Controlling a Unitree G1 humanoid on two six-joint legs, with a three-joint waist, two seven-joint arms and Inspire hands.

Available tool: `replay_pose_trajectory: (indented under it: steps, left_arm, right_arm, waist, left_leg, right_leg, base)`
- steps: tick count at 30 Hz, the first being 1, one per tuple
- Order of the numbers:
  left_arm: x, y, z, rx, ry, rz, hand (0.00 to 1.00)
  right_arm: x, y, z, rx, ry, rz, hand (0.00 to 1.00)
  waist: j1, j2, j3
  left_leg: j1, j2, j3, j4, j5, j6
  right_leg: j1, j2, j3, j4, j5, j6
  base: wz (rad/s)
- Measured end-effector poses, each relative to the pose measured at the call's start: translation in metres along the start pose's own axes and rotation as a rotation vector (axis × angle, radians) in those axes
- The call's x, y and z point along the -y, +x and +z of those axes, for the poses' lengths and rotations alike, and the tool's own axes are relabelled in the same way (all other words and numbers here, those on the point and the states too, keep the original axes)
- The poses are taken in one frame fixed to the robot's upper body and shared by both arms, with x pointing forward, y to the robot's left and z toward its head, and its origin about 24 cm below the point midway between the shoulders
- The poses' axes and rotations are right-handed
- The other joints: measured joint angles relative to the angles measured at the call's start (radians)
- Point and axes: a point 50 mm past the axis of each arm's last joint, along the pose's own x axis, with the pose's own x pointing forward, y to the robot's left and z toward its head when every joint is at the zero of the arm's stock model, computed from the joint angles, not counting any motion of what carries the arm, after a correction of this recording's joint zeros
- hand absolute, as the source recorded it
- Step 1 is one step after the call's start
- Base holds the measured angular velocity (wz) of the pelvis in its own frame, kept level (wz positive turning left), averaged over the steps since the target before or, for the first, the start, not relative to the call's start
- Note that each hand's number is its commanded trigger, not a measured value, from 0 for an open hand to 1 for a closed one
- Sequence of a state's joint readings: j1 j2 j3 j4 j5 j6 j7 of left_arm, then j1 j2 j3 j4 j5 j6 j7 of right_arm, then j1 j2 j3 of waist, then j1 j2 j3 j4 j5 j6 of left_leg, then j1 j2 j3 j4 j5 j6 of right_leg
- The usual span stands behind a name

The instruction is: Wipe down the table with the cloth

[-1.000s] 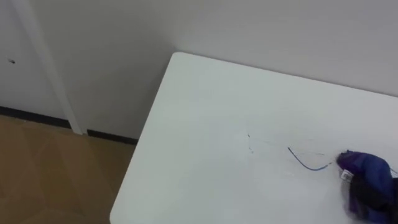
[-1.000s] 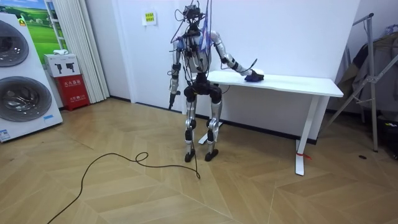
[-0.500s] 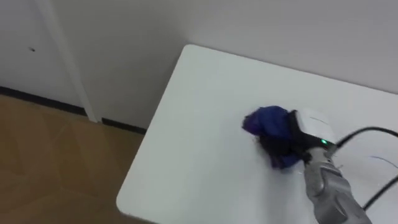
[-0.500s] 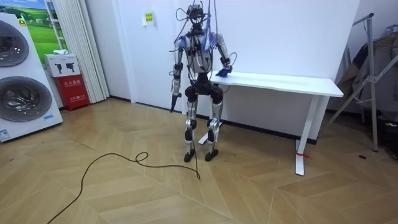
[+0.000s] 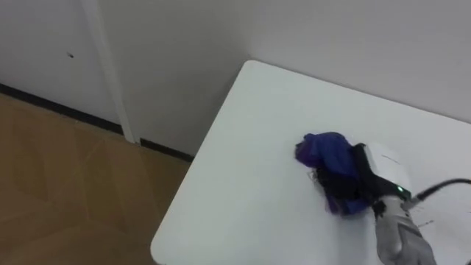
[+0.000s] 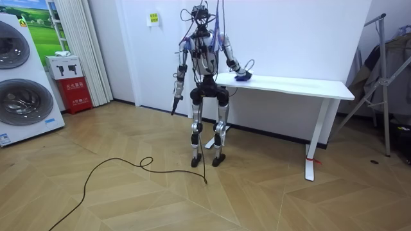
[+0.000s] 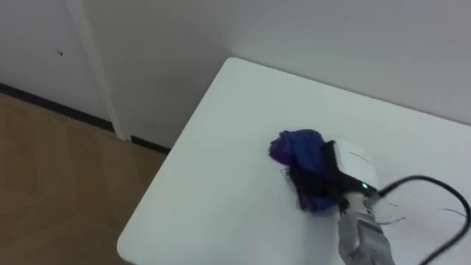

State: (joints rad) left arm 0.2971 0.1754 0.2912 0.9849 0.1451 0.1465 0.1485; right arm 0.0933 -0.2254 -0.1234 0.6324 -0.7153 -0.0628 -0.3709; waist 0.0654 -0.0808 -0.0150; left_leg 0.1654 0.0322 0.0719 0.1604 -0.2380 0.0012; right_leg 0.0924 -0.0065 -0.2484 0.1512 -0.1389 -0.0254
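White laminate covers the table (image 5: 243, 184). Its near-left corner lies below the head camera, with wood floor (image 5: 66, 177) beside it and a pale wall (image 5: 184, 66) behind. A little way in from that corner sits the cloth (image 5: 325, 149), deep blue and purple (bunched into a lump rather than spread flat), resting on the tabletop well clear of both edges.

The right hand (image 5: 353, 188) reaches in from the lower right and lies on the nearer, right-hand side of the cloth. Its dark fingers are curled into the folds and have hold of the fabric, pressing it down against the white surface. The far, left part of the cloth sticks out past the fingers.

In the room view the robot stands upright on both feet at the end of the table toward the room view's left. It faces the wall, with its right arm stretched out over the top to the cloth. The left hand (image 6: 173, 102) hangs down beside the hip, apart from the table, and it is too small there to tell whether it is open or closed. Farther to the room view's left, well apart from the robot, stand a washing machine (image 6: 19, 83) and a red box (image 6: 76, 85).
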Motion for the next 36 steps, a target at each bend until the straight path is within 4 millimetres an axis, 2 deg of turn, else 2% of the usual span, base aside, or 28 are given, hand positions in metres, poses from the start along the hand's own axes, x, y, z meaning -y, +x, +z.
replay_pose_trajectory:
  steps: [1,3,5,8,11,14,15,16,17,18,19,20,21,22,23,25,26,27,28,29,31,34,36]
  left_arm:
    - [-0.001,0.000,0.002,0.008,-0.008,0.006,0.00]
    - [-0.004,0.000,0.008,0.029,-0.021,0.014,0.00]
    - [-0.004,0.001,0.011,0.044,-0.024,0.014,0.00]
    - [0.001,0.000,0.016,0.062,-0.037,0.002,0.00]
    - [0.009,0.000,0.015,0.050,-0.050,-0.027,0.00]
    - [0.015,0.000,0.023,0.060,-0.037,-0.047,0.00]
    - [0.020,0.001,0.027,0.059,-0.021,-0.059,0.00]
    - [0.022,0.001,0.028,0.055,-0.012,-0.065,0.00]
    - [0.028,0.001,0.034,0.058,0.013,-0.082,0.00]
    - [0.033,0.001,0.037,0.063,0.045,-0.097,0.00]
    - [0.035,0.000,0.036,0.063,0.066,-0.104,0.00]
    - [0.035,0.000,0.034,0.058,0.069,-0.103,0.00]
    - [0.033,0.001,0.030,0.041,0.077,-0.099,0.00]
    - [0.031,0.000,0.021,0.018,0.075,-0.093,0.00]
    - [0.029,0.000,0.016,0.004,0.073,-0.089,0.00]
    - [0.026,-0.001,-0.003,-0.046,0.078,-0.082,0.00]
    - [0.023,-0.003,-0.012,-0.071,0.070,-0.077,0.00]
    - [0.020,-0.003,-0.019,-0.092,0.055,-0.070,0.00]
    - [0.017,-0.004,-0.025,-0.108,0.028,-0.058,0.00]
    - [0.015,-0.004,-0.027,-0.110,0.026,-0.051,0.00]
    - [0.005,-0.002,-0.023,-0.097,0.021,-0.020,0.00]
    - [-0.005,0.000,-0.016,-0.065,0.009,0.012,0.00]
    - [-0.006,0.001,0.004,0.017,0.000,0.023,0.00]
  right_arm:
    - [0.003,-0.003,-0.018,-0.079,0.028,-0.024,1.00]
    - [0.008,-0.006,-0.039,-0.174,0.061,-0.052,1.00]
    - [0.013,-0.008,-0.053,-0.241,0.097,-0.071,1.00]
    - [0.016,-0.003,-0.050,-0.249,0.126,-0.082,1.00]
    - [0.018,0.010,-0.027,-0.208,0.087,-0.058,1.00]
    - [0.018,0.029,0.027,-0.076,0.010,-0.008,1.00]
    - [0.018,0.034,0.063,0.038,-0.021,0.012,1.00]
    - [0.018,0.036,0.085,0.113,-0.034,0.020,1.00]
    - [0.020,0.038,0.127,0.258,-0.062,0.032,1.00]
    - [0.023,0.037,0.161,0.375,-0.074,0.042,1.00]
    - [0.027,0.035,0.185,0.467,-0.093,0.039,1.00]
    - [0.028,0.034,0.192,0.493,-0.091,0.040,1.00]
    - [0.030,0.033,0.201,0.519,-0.083,0.040,1.00]
    - [0.030,0.033,0.201,0.520,-0.089,0.043,1.00]
    - [0.028,0.033,0.197,0.512,-0.091,0.050,1.00]
    - [0.018,0.033,0.176,0.460,-0.107,0.090,1.00]
    - [0.007,0.031,0.154,0.406,-0.129,0.135,1.00]
    - [-0.002,0.027,0.127,0.353,-0.090,0.157,1.00]
    - [-0.004,0.021,0.109,0.330,-0.066,0.139,1.00]
    - [-0.004,0.019,0.102,0.315,-0.055,0.126,1.00]
    - [-0.004,0.013,0.064,0.208,-0.012,0.070,1.00]
    - [-0.003,0.007,0.023,0.066,0.026,0.023,1.00]
    - [0.002,0.003,-0.007,-0.053,0.054,-0.025,1.00]
  waist:
    - [-0.018,0.001,-0.0010]
    - [-0.035,0.001,-0.0016]
    - [-0.036,0.003,-0.0027]
    - [-0.031,0.004,-0.0030]
    - [-0.007,0.009,-0.0023]
    - [0.051,0.013,0.0021]
    - [0.081,0.017,0.0065]
    - [0.090,0.019,0.0081]
    - [0.104,0.024,0.0192]
    - [0.118,0.026,0.0209]
    - [0.139,0.031,0.0232]
    - [0.146,0.029,0.0219]
    - [0.172,0.026,0.0198]
    - [0.184,0.025,0.0196]
    - [0.183,0.023,0.0186]
    - [0.176,0.020,0.0171]
    - [0.167,0.017,0.0168]
    - [0.149,0.013,0.0161]
    - [0.117,0.014,0.0150]
    - [0.096,0.014,0.0155]
    - [0.042,0.013,0.0148]
    - [0.006,0.010,0.0093]
    - [-0.013,0.010,0.0013]
  left_leg:
    - [0.004,0.000,0.000,0.001,-0.003,0.006]
    - [0.004,0.001,0.003,0.001,-0.007,0.013]
    - [0.006,0.002,0.005,-0.001,-0.009,0.018]
    - [0.005,0.003,0.008,-0.002,-0.010,0.019]
    - [0.002,0.005,0.016,-0.001,-0.009,0.020]
    - [-0.004,0.008,0.026,0.000,-0.009,0.019]
    - [-0.009,0.008,0.035,-0.001,-0.007,0.016]
    - [-0.015,0.010,0.035,-0.001,-0.005,0.013]
    - [-0.023,0.011,0.032,-0.002,-0.001,0.007]
    - [-0.031,0.012,0.031,-0.002,0.002,0.004]
    - [-0.035,0.013,0.018,0.000,0.003,0.002]
    - [-0.036,0.013,0.007,0.000,0.004,0.001]
    - [-0.038,0.014,0.003,-0.002,0.006,0.001]
    - [-0.041,0.016,0.000,0.000,0.006,0.000]
    - [-0.042,0.015,-0.003,0.001,0.006,0.000]
    - [-0.043,0.013,-0.012,0.005,0.006,-0.001]
    - [-0.040,0.010,-0.022,0.005,0.006,-0.001]
    - [-0.038,0.009,-0.022,0.005,0.006,-0.001]
    - [-0.036,0.006,-0.021,0.005,0.006,-0.001]
    - [-0.034,0.005,-0.020,0.005,0.006,0.000]
    - [-0.021,0.004,-0.016,0.003,0.006,0.000]
    - [0.001,0.005,0.010,0.002,0.006,0.000]
    - [0.003,0.002,0.011,0.001,0.006,0.001]
  right_leg:
    - [0.010,-0.001,-0.007,0.001,-0.001,0.002]
    - [0.011,-0.002,-0.010,0.005,-0.001,0.004]
    - [0.010,-0.002,-0.009,0.011,0.000,0.004]
    - [0.001,0.000,-0.002,0.021,0.000,0.002]
    - [-0.020,0.009,0.014,0.033,0.005,-0.006]
    - [-0.050,0.025,0.052,0.046,0.015,-0.021]
    - [-0.068,0.027,0.057,0.055,0.018,-0.026]
    - [-0.075,0.028,0.057,0.054,0.020,-0.030]
    - [-0.082,0.030,0.053,0.053,0.023,-0.034]
    - [-0.091,0.034,0.053,0.051,0.024,-0.036]
    - [-0.090,0.040,0.051,0.047,0.023,-0.038]
    - [-0.089,0.039,0.048,0.042,0.022,-0.038]
    - [-0.086,0.040,0.039,0.032,0.021,-0.037]
    - [-0.077,0.033,0.025,0.022,0.021,-0.037]
    - [-0.073,0.029,0.015,0.014,0.020,-0.036]
    - [-0.065,0.023,-0.006,0.014,0.017,-0.031]
    - [-0.055,0.020,-0.007,0.007,0.015,-0.028]
    - [-0.041,0.013,-0.008,-0.004,0.010,-0.019]
    - [-0.031,0.007,-0.008,-0.007,0.006,-0.012]
    - [-0.027,0.006,-0.006,-0.009,0.006,-0.012]
    - [-0.009,0.005,-0.001,-0.017,0.008,-0.010]
    - [0.012,0.005,0.007,-0.016,0.008,-0.009]
    - [0.015,0.005,0.027,-0.014,0.008,-0.007]
  base:
    - [0.13]
    - [0.09]
    - [-0.04]
    - [-0.11]
    - [-0.34]
    - [-0.54]
    - [-0.33]
    - [-0.21]
    - [0.00]
    - [0.18]
    - [0.27]
    - [0.36]
    - [0.33]
    - [0.35]
    - [0.42]
    - [0.45]
    - [0.44]
    - [0.50]
    - [0.38]
    - [0.27]
    - [0.05]
    - [-0.16]
    - [-0.27]
